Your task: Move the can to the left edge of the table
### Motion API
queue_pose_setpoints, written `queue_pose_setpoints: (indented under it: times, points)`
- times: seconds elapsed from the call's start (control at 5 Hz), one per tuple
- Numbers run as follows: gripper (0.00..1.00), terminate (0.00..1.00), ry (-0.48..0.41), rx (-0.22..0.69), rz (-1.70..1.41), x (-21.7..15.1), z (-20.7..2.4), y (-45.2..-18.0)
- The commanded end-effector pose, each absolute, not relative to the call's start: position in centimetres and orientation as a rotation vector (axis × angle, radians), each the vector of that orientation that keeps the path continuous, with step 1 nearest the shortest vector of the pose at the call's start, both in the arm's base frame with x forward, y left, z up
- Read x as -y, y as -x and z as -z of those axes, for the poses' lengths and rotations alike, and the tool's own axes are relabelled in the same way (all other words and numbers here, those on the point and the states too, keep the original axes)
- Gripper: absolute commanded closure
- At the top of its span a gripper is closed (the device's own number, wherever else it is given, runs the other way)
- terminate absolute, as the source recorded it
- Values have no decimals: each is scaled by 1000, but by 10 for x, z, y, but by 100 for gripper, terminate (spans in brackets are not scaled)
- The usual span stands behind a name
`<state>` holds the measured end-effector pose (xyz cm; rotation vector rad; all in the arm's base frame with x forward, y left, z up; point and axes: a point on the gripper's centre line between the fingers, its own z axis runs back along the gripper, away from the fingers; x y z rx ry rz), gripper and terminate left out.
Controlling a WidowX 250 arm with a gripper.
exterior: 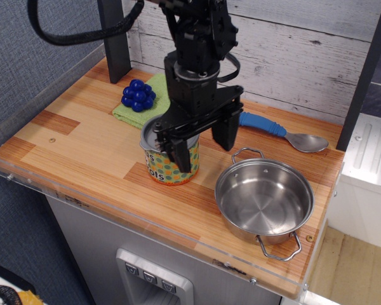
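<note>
Now my pincer hangs open over the can: one finger in front of its label, the other off to its right, gripping nothing. It stands mid-counter, beside the pot, needing a shove leftward.

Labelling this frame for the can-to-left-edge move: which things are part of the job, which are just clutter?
Job:
- can, yellow-orange dotted label
- table, target is its left edge
- gripper, jaws apart, one finger in front of the can

Clutter:
- steel pot
- blue-handled spoon
- blue grapes
- green cloth
</note>
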<state>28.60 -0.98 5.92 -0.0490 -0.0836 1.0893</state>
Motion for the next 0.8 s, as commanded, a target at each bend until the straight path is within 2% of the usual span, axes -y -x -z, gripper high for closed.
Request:
queue_pose_setpoints:
  times: [0.0, 0.6]
  points:
    - [0, 0, 27, 108, -1138, -8, -59, -292]
    - [0, 0, 34, 80, -1202, -49, -56, -284]
